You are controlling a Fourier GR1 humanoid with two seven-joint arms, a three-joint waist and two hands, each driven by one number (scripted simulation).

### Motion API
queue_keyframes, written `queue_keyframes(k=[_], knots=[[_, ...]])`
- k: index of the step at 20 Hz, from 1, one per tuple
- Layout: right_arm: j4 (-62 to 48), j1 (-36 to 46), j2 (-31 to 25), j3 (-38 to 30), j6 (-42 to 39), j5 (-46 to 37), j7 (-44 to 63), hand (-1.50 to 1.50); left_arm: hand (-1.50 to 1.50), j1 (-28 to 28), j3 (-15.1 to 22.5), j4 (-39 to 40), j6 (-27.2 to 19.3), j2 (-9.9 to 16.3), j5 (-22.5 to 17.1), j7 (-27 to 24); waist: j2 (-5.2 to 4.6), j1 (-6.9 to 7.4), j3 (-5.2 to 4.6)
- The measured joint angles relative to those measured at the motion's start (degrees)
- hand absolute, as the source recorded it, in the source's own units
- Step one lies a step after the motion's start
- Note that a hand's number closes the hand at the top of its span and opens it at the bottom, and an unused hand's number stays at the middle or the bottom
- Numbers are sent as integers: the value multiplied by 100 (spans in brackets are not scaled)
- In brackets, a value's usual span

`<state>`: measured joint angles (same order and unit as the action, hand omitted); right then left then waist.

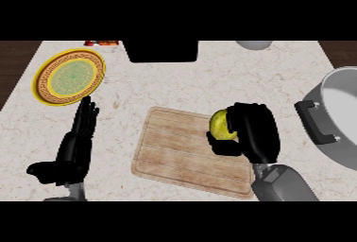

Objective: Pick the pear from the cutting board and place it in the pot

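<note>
A yellow-green pear lies at the right edge of the wooden cutting board. My right hand is curled round the pear from the right, with the thumb under its near side, hiding much of it. The grey pot with a black handle stands at the right edge of the counter, partly cut off by the view. My left hand rests open on the counter left of the board, fingers pointing up.
A yellow patterned plate lies at the back left. A black box-like object stands at the back centre, and a grey round object shows at the back right. The marble counter ends at dark wood on both sides.
</note>
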<state>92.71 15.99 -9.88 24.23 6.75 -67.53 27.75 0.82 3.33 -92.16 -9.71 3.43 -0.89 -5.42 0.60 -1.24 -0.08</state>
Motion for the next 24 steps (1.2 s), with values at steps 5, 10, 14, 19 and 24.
queue_keyframes(k=[5,10,14,19,24], knots=[[1081,-339,-98,-32,-382,-699,784,150,0,35,20,2,40,-11,18,-67,-26,47,3],[1854,-539,-324,-557,-763,-778,1049,150,0,29,30,29,89,-11,38,-73,-41,77,6],[1883,-629,-508,-1171,-766,-635,953,150,0,47,29,-82,103,-27,31,-11,-49,102,8],[1600,-727,-945,-2249,-636,29,397,150,0,84,47,-61,98,-66,78,-78,-56,111,9],[998,-639,-1368,-3165,-508,587,-245,150,0,42,78,2,69,-126,143,-116,-61,118,10]])
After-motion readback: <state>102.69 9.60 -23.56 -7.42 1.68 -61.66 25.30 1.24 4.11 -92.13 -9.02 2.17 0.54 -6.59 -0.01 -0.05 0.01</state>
